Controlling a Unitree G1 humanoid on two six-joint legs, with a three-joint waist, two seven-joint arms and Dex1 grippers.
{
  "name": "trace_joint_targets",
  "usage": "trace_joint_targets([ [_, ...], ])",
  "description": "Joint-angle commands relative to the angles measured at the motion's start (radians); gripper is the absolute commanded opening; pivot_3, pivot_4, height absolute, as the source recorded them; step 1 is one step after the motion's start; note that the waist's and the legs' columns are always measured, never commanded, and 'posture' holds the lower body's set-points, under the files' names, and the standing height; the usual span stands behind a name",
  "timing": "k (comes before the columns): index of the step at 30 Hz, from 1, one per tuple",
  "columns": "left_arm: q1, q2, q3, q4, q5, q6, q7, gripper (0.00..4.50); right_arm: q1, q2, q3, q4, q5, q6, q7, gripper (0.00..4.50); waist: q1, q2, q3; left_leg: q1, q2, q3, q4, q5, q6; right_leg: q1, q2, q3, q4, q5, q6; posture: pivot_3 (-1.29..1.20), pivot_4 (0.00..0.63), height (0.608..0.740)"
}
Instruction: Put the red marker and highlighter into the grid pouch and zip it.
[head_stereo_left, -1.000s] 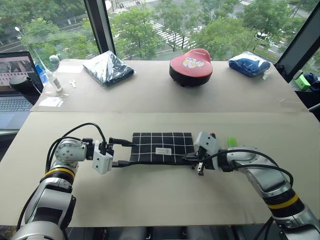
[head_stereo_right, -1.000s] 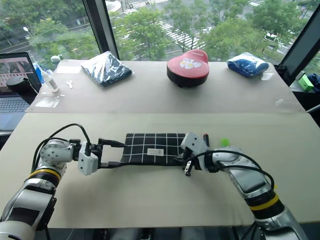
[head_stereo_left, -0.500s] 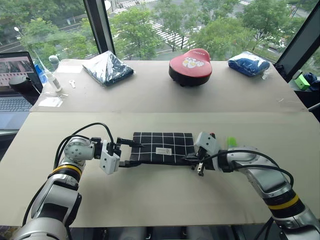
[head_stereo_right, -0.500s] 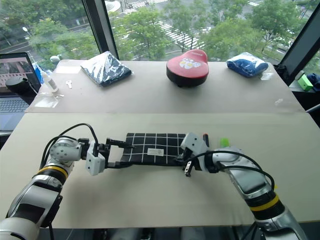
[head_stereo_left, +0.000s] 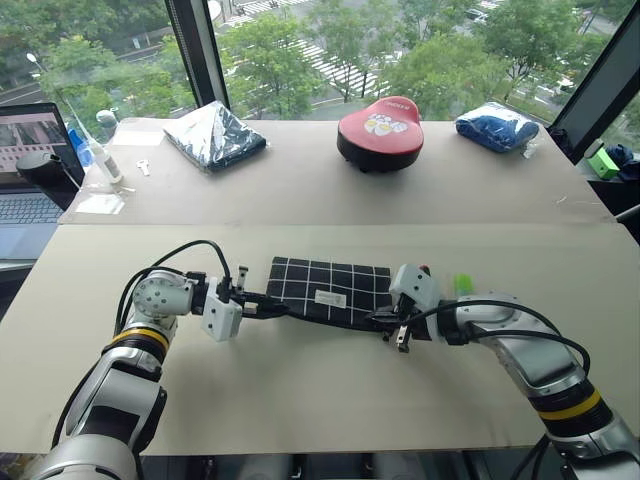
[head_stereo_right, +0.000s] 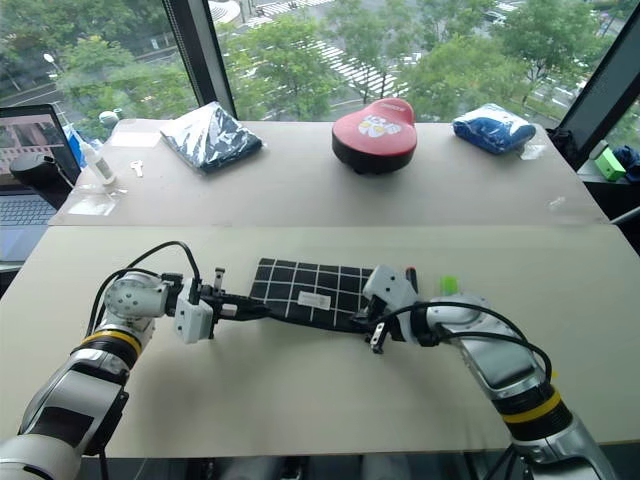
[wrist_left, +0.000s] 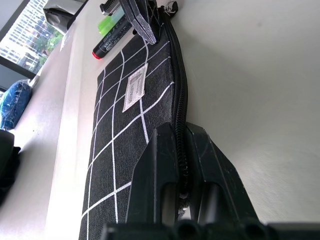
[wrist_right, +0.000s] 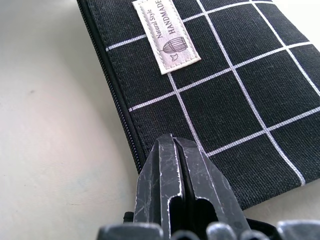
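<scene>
The grid pouch (head_stereo_left: 335, 291) lies flat mid-table, black with white lines and a small white label (wrist_right: 172, 44). My left gripper (head_stereo_left: 268, 305) is shut on the zipper edge at the pouch's left end, seen up close in the left wrist view (wrist_left: 177, 132). At the pouch's right end my right gripper (head_stereo_left: 386, 319) is shut on the near corner by the zipper (wrist_right: 173, 140). The red marker (wrist_left: 108, 45) and the green highlighter (wrist_left: 107, 25) lie on the table just beyond the pouch's right end. My right hand partly hides both: the marker's red tip (head_stereo_left: 425, 270), the highlighter (head_stereo_left: 462, 284).
On the far table section sit a red rounded case (head_stereo_left: 380, 130), a dark wrapped bundle (head_stereo_left: 216, 136) and a blue bundle (head_stereo_left: 497, 128). A laptop (head_stereo_left: 30, 165) and a small bottle (head_stereo_left: 106, 160) are at the far left. Bare table lies in front of the pouch.
My left gripper moved right to the pouch's left end and closed from open onto its zipper edge. The pouch has slewed a little. The right arm stayed put.
</scene>
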Motion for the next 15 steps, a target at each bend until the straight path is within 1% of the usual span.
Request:
trace_joint_targets([
  [1, 0.031, 0.005, 0.034, -0.065, -0.023, 0.097, -0.001, 0.05, -0.044, 0.070, -0.089, 0.026, 0.030, 0.020, -0.082, 0.00, -0.001, 0.000, 0.000, 0.000, 0.000, 0.000, 0.000, 0.000, 0.000, 0.000, 0.000, 0.000, 0.000, 0.000, 0.000, 0.00, 0.150, 0.740],
  [2, 0.037, 0.004, 0.042, -0.078, -0.024, 0.113, 0.003, 0.05, -0.059, 0.089, -0.108, 0.040, 0.033, 0.032, -0.103, 0.00, -0.001, 0.000, 0.000, 0.000, 0.000, 0.000, 0.000, 0.000, 0.000, 0.000, 0.000, 0.000, 0.000, 0.000, 0.000, 0.00, 0.150, 0.740],
  [5, 0.057, -0.001, 0.086, -0.125, -0.026, 0.186, 0.063, 0.00, -0.175, 0.158, -0.245, 0.081, 0.139, 0.161, -0.150, 0.83, -0.002, 0.000, 0.000, 0.000, 0.000, 0.000, 0.000, 0.000, 0.000, -0.001, 0.001, 0.000, 0.000, 0.000, 0.000, 0.00, 0.150, 0.740],
  [6, 0.062, -0.003, 0.100, -0.139, -0.023, 0.208, 0.087, 0.00, -0.198, 0.161, -0.277, 0.073, 0.184, 0.200, -0.137, 1.12, -0.002, 0.000, 0.000, -0.001, 0.000, 0.000, 0.000, 0.000, 0.000, -0.001, 0.000, 0.001, 0.000, 0.000, 0.000, 0.00, 0.150, 0.740],
  [8, 0.074, -0.005, 0.122, -0.170, -0.014, 0.252, 0.129, 0.00, -0.231, 0.155, -0.317, 0.057, 0.239, 0.252, -0.125, 1.86, 0.001, 0.000, 0.000, -0.001, 0.000, 0.000, 0.000, 0.000, 0.000, -0.002, 0.001, 0.001, 0.001, 0.000, 0.000, 0.00, 0.150, 0.740],
  [10, 0.089, -0.008, 0.144, -0.210, -0.001, 0.306, 0.182, 0.00, -0.277, 0.148, -0.369, 0.084, 0.299, 0.338, -0.130, 2.55, 0.002, 0.000, 0.000, -0.001, 0.001, -0.002, -0.001, 0.000, -0.001, -0.001, 0.001, -0.001, 0.001, 0.000, 0.000, 0.00, 0.150, 0.740],
  [11, 0.098, -0.009, 0.155, -0.232, 0.005, 0.339, 0.213, 0.00, -0.282, 0.133, -0.390, 0.077, 0.336, 0.366, -0.109, 2.92, 0.002, 0.000, 0.000, -0.001, 0.000, -0.002, -0.001, 0.000, -0.001, -0.001, 0.001, -0.001, 0.000, 0.000, 0.000, 0.00, 0.150, 0.740],
  [13, 0.116, -0.010, 0.174, -0.286, 0.017, 0.426, 0.281, 0.00, -0.283, 0.088, -0.396, 0.062, 0.349, 0.366, -0.085, 2.92, 0.002, 0.000, 0.000, -0.002, 0.000, -0.002, -0.001, 0.000, -0.001, -0.001, 0.000, -0.001, 0.001, 0.000, 0.000, 0.00, 0.150, 0.740],
  [15, 0.137, -0.009, 0.188, -0.352, 0.035, 0.515, 0.350, 0.00, -0.269, 0.022, -0.360, 0.052, 0.298, 0.305, -0.071, 2.92, 0.001, 0.000, 0.000, -0.002, -0.001, -0.002, -0.001, 0.000, 0.000, -0.002, 0.000, 0.000, 0.000, 0.000, 0.000, 0.00, 0.150, 0.740],
])
